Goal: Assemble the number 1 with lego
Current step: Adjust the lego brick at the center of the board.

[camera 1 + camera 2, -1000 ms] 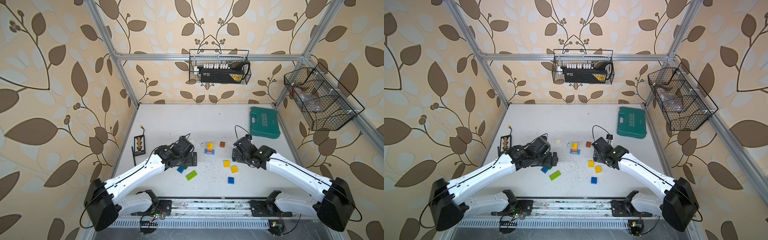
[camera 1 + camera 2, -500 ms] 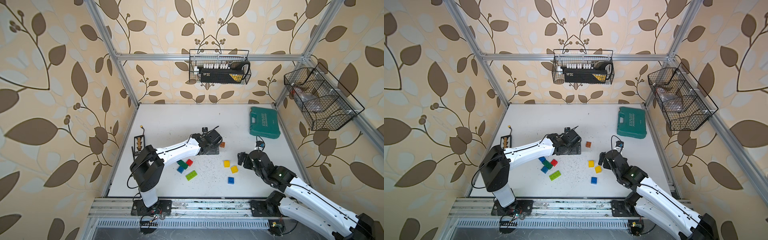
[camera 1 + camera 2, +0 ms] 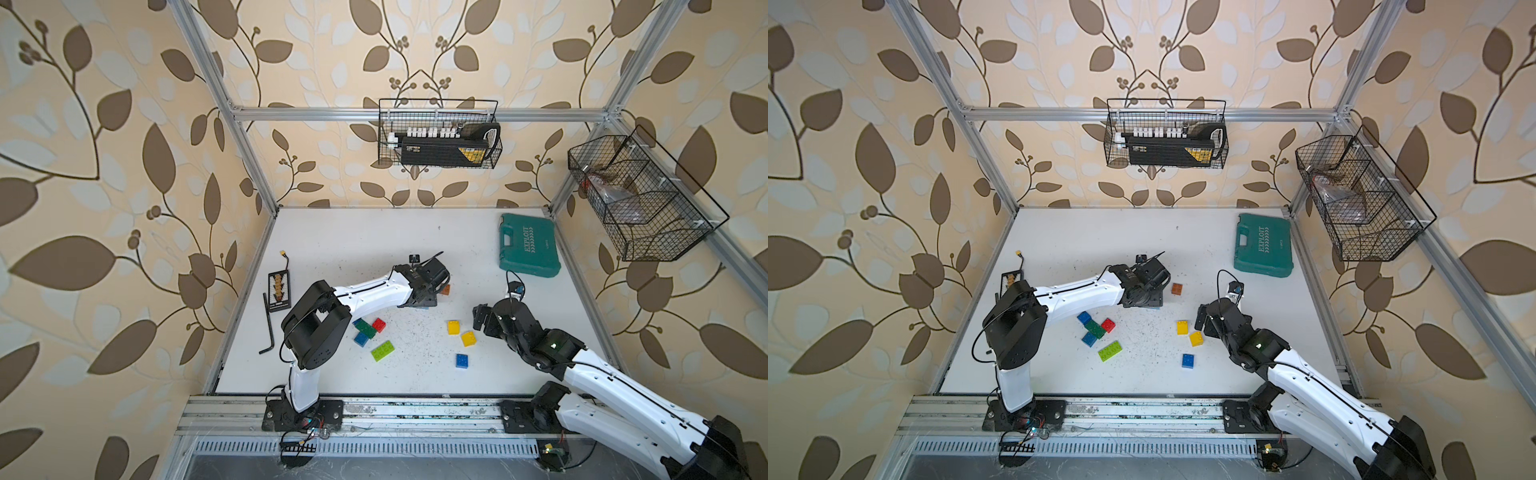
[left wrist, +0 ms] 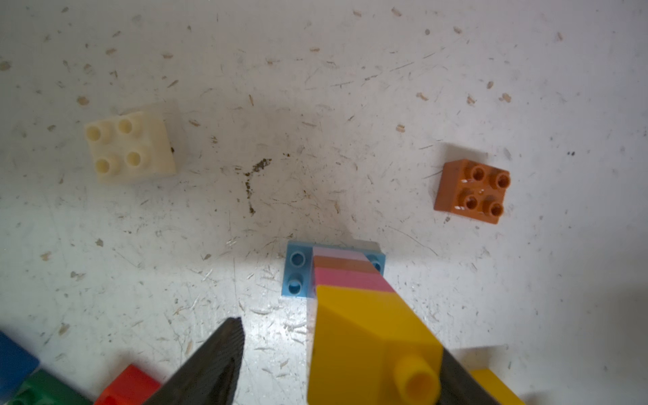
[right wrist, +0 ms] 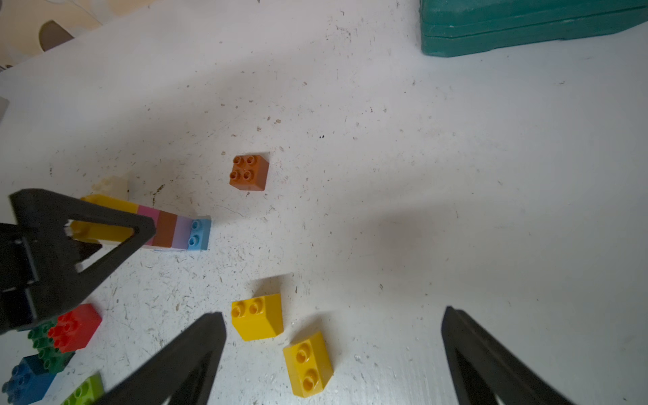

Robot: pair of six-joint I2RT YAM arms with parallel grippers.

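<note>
A lego stack stands mid-table: a light blue base, then lilac, brown and pink bricks, and a yellow brick on top. My left gripper hangs over it, open, straddling the yellow brick. One finger lies against the brick and the other finger stands apart from it. My right gripper is open and empty above two loose yellow bricks.
Loose bricks: brown, white, blue, lime, and a green, red and blue cluster. A teal case lies at the back right. A hex key and a black board lie by the left wall.
My left gripper swung from the brick cluster at the front left to the stack, and its jaws have narrowed. My right gripper stayed above the yellow bricks.
</note>
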